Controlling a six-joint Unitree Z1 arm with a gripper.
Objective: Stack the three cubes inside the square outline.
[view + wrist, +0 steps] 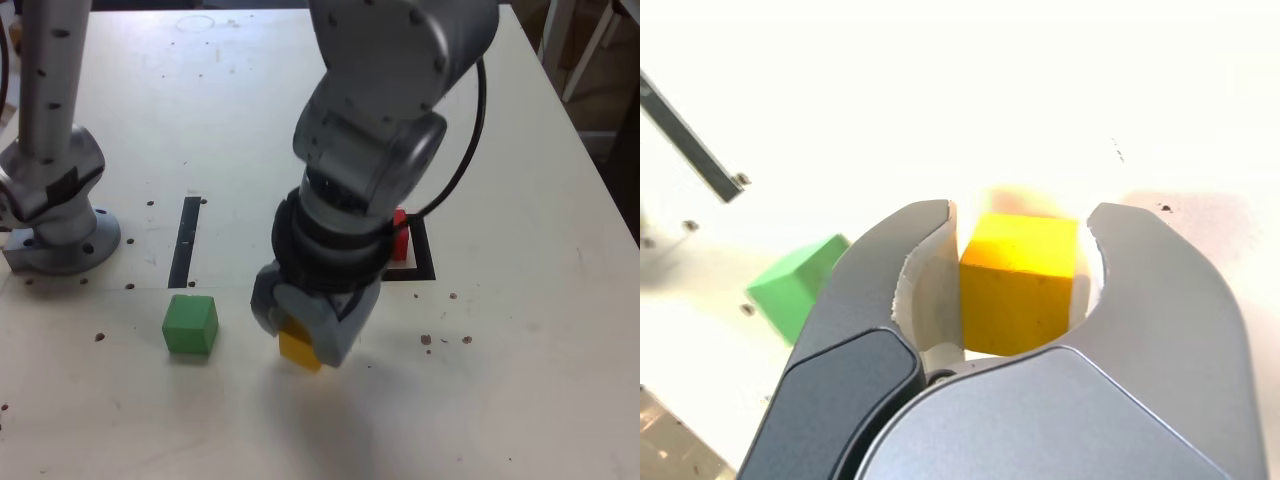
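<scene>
One yellow cube clasped in the gripper, low over the table

From where I stand, the silver-grey metal arm (365,150) reaches down from the top of the exterior view, its wrist tilted so the gripper (1020,207) points downward and slightly toward that view's left. The two curved grey jaws are closed on the solid yellow cube (1018,285), one on either side of it. I can't tell whether the cube's underside touches the smooth white table (510,370).

The solid green cube (190,325) sits on the table apart from the gripper, toward the exterior view's left. Behind it lies the straight black strip (185,243), near the arm's round metal base (65,250). Past the wrist, toward that view's right, the solid red cube (401,240) shows in part within the thick black square outline (424,255); the arm hides the rest of both, and a black cable (473,150) curves down beside the wrist
</scene>
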